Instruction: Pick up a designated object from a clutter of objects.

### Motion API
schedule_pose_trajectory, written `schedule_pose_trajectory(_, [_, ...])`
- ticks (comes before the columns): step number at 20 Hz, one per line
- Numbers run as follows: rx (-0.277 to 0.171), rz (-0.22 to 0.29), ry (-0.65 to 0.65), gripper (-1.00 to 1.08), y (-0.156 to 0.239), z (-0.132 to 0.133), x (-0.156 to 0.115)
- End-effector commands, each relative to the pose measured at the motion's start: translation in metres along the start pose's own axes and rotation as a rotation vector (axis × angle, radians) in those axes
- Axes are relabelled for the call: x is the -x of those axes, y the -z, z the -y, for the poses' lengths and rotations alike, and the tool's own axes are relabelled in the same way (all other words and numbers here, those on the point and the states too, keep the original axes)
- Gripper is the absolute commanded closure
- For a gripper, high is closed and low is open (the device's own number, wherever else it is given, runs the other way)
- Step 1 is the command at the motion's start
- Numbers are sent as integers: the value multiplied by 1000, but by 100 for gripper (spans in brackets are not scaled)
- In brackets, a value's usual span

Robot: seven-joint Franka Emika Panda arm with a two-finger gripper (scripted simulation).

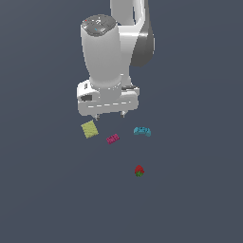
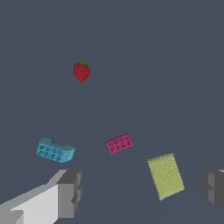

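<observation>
**Jaws spread wide above the yellow-green pad, nothing held**

The gripper (image 1: 110, 114) is seen hanging over the plain dark grey floor (image 1: 199, 199), its jaws spread wide and empty; in the wrist view one finger (image 2: 70, 192) and the other finger (image 2: 214, 189) are seen far apart, with bare floor and part of the clutter between them.

The yellow-green pad (image 1: 89, 129) is found lying flat on the floor, just below the gripper's finger at the exterior view's left; no contact with it is shown. In the wrist view the pad (image 2: 166, 176) appears slightly longer than wide; its long axis is seen tilted a little off square to the line across the two fingers' gap, and the pad lies nearer one finger than the other.

The magenta brick (image 1: 113, 138) is placed near the pad, apart from it; the cyan curved piece (image 1: 142, 131) lies further toward the exterior view's right; the strawberry (image 1: 139, 171) rests well apart from the other three.
</observation>
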State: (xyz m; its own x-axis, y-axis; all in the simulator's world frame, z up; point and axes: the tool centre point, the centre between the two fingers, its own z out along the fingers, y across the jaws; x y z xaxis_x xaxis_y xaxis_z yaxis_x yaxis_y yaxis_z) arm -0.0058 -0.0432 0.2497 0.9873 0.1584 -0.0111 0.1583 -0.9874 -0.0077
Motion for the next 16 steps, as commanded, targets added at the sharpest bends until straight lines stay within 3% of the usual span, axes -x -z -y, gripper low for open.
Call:
schedule_pose_trajectory(1, [0, -1, 31, -92, -19, -15, 6])
schedule_pose_trajectory(16, [4, -8, 224, -92, -131, -95, 71])
